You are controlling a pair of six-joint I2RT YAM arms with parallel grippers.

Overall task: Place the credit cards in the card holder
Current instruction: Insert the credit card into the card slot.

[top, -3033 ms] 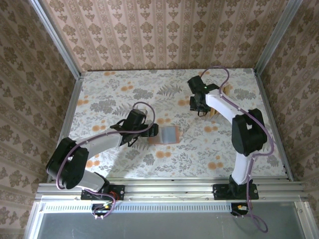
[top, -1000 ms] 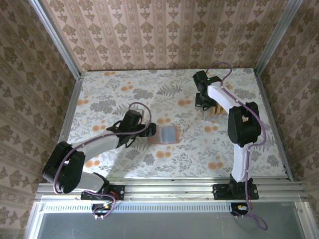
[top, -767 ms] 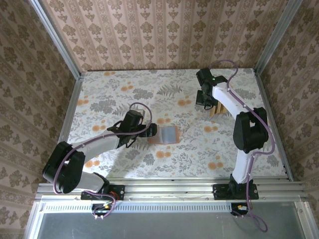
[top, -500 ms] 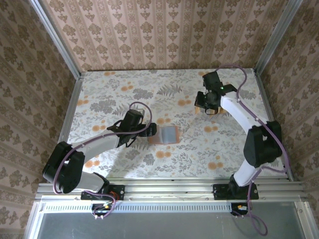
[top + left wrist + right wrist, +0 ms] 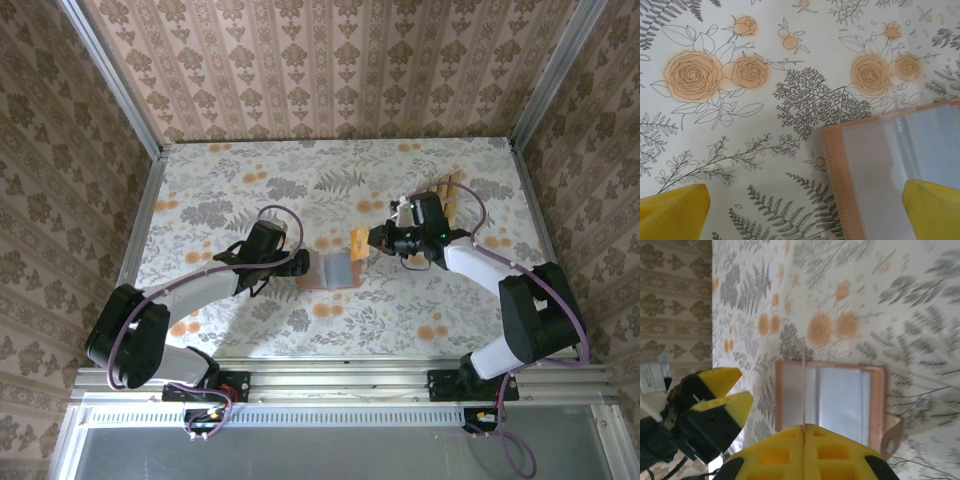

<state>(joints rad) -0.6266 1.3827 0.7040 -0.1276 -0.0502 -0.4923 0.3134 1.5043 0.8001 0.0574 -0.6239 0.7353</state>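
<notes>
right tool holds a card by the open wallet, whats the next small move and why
Probably ease the right tool down toward the wallet so the card meets a pocket. The card is clamped edge-on, close to the open wallet but not in it; the open left tool sits at its edge.

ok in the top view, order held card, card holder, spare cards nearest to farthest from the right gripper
1. held card, clamped in the right gripper
2. card holder, just left of it
3. spare cards, toward the far right edge

Salmon-and-grey card holder (image 5: 338,270), tan credit cards (image 5: 446,193), orange-and-grey floral table (image 5: 250,180).
</notes>
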